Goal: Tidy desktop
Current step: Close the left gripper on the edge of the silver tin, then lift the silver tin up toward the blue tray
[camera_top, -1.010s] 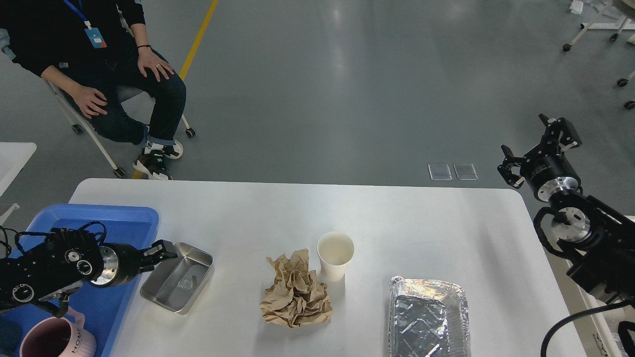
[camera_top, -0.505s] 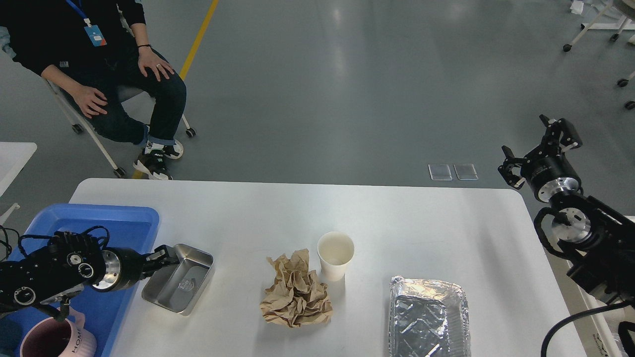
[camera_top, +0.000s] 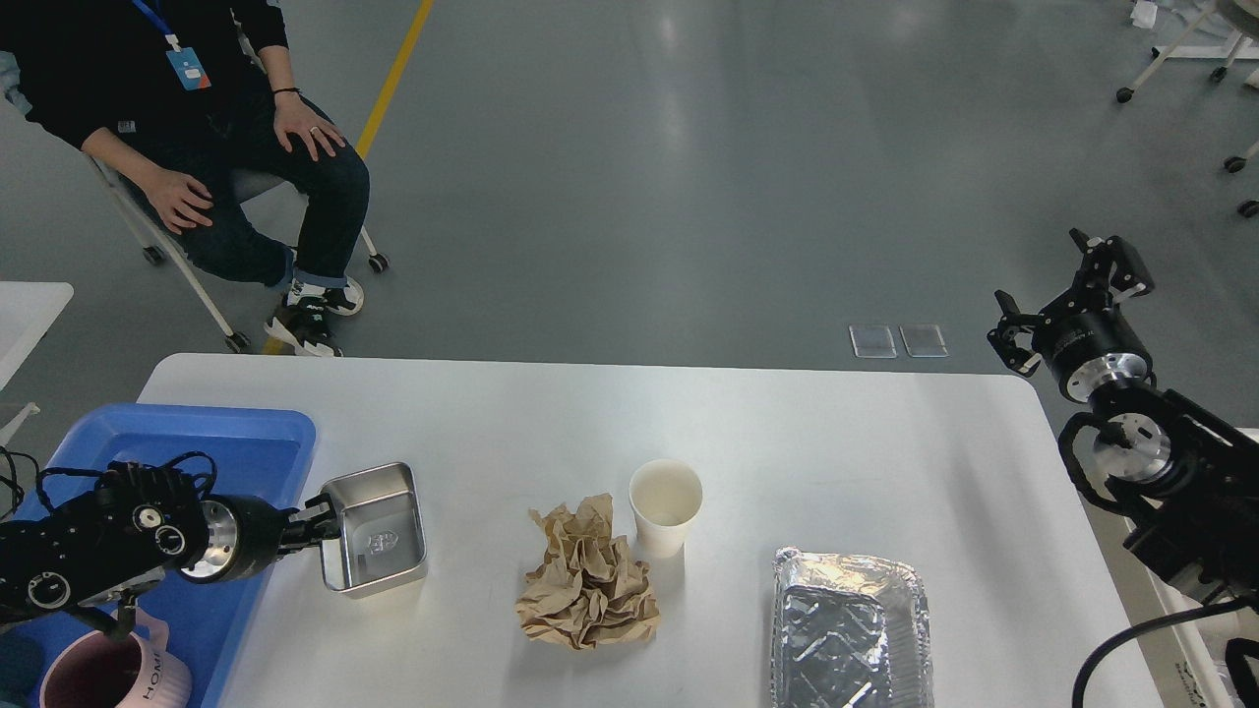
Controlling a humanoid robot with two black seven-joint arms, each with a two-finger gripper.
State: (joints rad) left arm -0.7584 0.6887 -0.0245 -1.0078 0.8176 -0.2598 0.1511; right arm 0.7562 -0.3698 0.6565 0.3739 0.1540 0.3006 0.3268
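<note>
While left gripper (camera_top: 320, 529) jaws clamp the steel tin's (camera_top: 377, 531) left rim, right gripper (camera_top: 1067, 295) jaws gape wide off the bench's (camera_top: 836, 433) right edge. Tin sits beside blue tray (camera_top: 246, 438); paper wad (camera_top: 588, 582), cup (camera_top: 665, 505), foil pan (camera_top: 851, 629) front-centre.

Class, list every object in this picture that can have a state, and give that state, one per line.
steel tray: empty, tilted, held at its left rim
left pincer: shut on the steel tray
right pincer: open, holding nothing
paper cup: upright, looks empty
brown paper: crumpled, lying on the desktop
foil container: open, empty
pink mug: upright, in the blue tray
</note>
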